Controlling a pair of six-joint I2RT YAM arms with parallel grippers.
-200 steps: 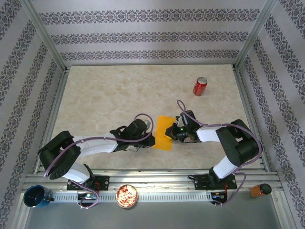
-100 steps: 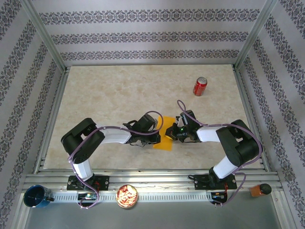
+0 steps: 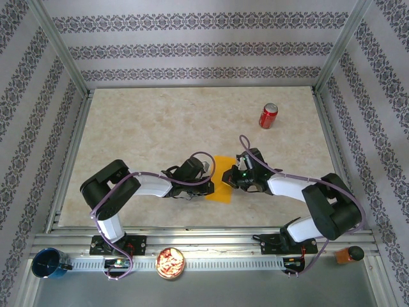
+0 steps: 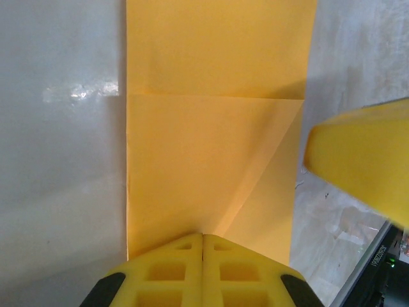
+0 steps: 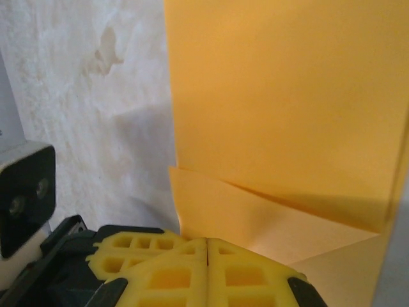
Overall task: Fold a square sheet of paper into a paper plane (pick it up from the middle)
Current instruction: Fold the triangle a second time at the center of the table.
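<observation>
Find the square sheet of paper [image 3: 221,179] lying flat a little to the near side of the middle of the worktop [image 3: 160,121], creased down to a narrow strip with one corner turned in as a diagonal flap. Note the left hand [image 3: 206,174] closed, jaws tight together, tips resting at the strip's edge on its own side. Note the right hand [image 3: 232,178] closed likewise at the opposite edge, beside the flap. Pinching or merely pressing, cannot tell from either wrist view, though likelier pressing, at a guess. Judge the step in hand as setting that diagonal crease. To do it well, pin one side with the left tips and draw the right tips along the fold line from the centre outward, low and slow, pressing straight down rather than shoving sideways. Expect thin paper on a glossy surface to slide at the least lateral push. Watch the flap's free edge, slightly lifted with a shadow under it in the right wrist view, and flatten toward the crease, not away. Avoid knocking the two sets of yellow fingers together — very near each other across so narrow a strip. For room: plenty of bare worktop beyond the paper and to both sides, with the red soda can [image 3: 268,116] well apart at the far right. Prefer moves away from the bases, given the near frame rail just behind the forearms — and mind the cables looping above both wrists.
</observation>
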